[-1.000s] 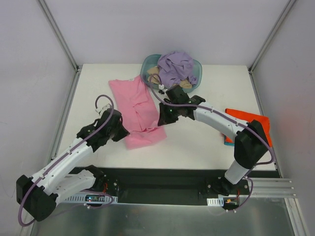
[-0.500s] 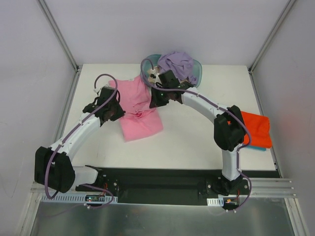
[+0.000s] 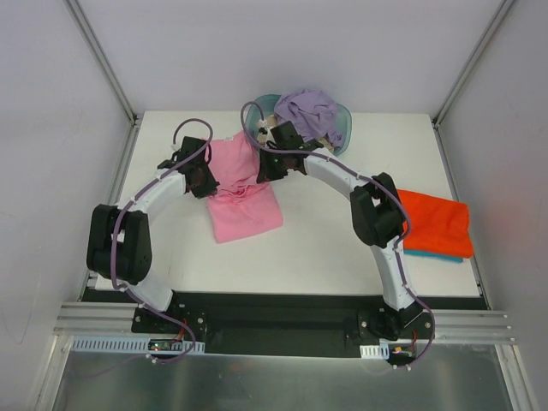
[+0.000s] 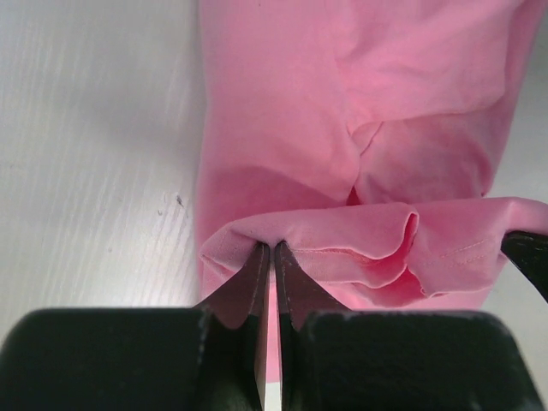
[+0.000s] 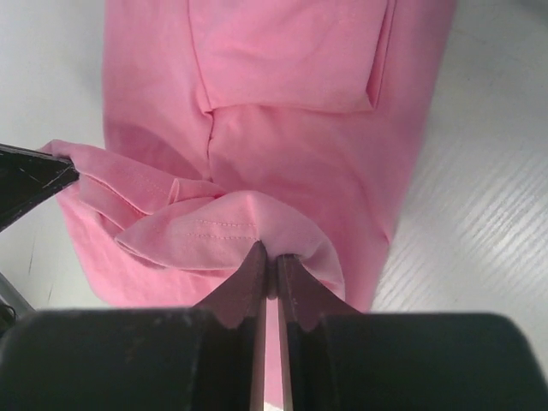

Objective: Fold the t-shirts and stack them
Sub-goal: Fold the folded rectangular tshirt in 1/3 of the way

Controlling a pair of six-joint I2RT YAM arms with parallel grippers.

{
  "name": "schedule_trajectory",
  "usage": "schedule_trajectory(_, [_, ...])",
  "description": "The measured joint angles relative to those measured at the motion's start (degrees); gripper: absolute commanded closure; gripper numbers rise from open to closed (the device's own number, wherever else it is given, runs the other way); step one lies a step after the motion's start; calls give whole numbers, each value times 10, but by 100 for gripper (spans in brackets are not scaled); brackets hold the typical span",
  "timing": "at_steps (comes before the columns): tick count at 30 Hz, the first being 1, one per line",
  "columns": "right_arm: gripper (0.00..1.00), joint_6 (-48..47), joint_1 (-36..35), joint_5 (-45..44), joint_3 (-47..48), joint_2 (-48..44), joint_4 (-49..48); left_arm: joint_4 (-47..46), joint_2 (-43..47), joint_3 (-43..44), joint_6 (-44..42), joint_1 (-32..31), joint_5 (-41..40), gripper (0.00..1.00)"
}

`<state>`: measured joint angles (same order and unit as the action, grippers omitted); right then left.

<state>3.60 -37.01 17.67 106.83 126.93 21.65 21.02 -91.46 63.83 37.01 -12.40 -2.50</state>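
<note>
- The pink t-shirt (image 3: 248,210) lies left of centre, its near edge lifted, likely for folding over.
- The orange-red t-shirt (image 3: 437,221) sits folded at right atop the teal t-shirt (image 3: 431,255), apparently starting the stack.
- The left gripper (image 4: 267,250) and the right gripper (image 5: 267,255) each pinch that edge tight, holding it level.

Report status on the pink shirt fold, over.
Both shut on pink t-shirt: left gripper, right gripper. One edge raised over the rest. Close beyond right gripper: basket. Far right: orange-red t-shirt, folded.
</note>
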Motion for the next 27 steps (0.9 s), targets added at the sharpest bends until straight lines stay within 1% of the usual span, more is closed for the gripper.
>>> schedule_trajectory(1, [91, 2, 1, 0, 7, 11, 0, -1, -10, 3, -2, 3, 4, 100])
schedule_trajectory(3, [88, 4, 2, 1, 18, 26, 0, -2, -30, 11, -5, 7, 8, 94])
schedule_trajectory(4, [82, 5, 3, 2, 24, 34, -1, -2, -39, 15, -6, 9, 10, 92])
schedule_trajectory(5, [78, 7, 3, 2, 28, 40, -1, -2, -46, 18, -7, 9, 12, 89])
schedule_trajectory(6, [74, 10, 4, 2, 31, 47, -1, -2, -54, 23, -8, 13, 16, 74])
schedule_trajectory(7, [60, 13, 4, 2, 33, 51, -2, -2, -61, 27, -10, 13, 21, 67])
schedule_trajectory(8, [55, 16, 5, 2, 36, 56, 0, -2, -65, 30, -15, 16, 23, 58])
schedule_trajectory(9, [50, 18, 5, 3, 39, 59, 1, -2, -66, 32, -18, 17, 26, 42])
schedule_trajectory(10, [43, 19, 6, 3, 40, 59, 2, -3, -67, 34, -20, 17, 29, 36])
schedule_trajectory(12, [39, 21, 6, 4, 41, 58, 4, -5, -65, 37, -24, 20, 37, 24])
schedule_trajectory(13, [34, 20, 6, 4, 41, 55, 4, -6, -64, 38, -24, 20, 39, 10])
schedule_trajectory(14, [33, 20, 6, 4, 39, 52, 5, -6, -60, 38, -26, 20, 42, 2])
schedule_trajectory(15, [31, 19, 6, 4, 30, 43, 2, -6, -54, 38, -29, 20, 45, 1])
schedule_trajectory(17, [7, 19, 6, 6, -2, 12, -2, -6, -31, 37, -32, 20, 55, 1])
schedule_trajectory(18, [3, 22, 6, 7, -18, -4, -3, -6, -19, 35, -31, 20, 58, 1])
schedule_trajectory(21, [3, 20, 3, 8, -96, -81, -21, -14, 47, 10, -30, 20, 82, 1])
schedule_trajectory(24, [3, 22, -5, 11, -175, -161, -41, -33, 109, -35, -21, 19, 115, 1])
schedule_trajectory(27, [3, 30, -16, 34, -242, -216, -86, -63, 141, -93, -5, 18, 160, 1])
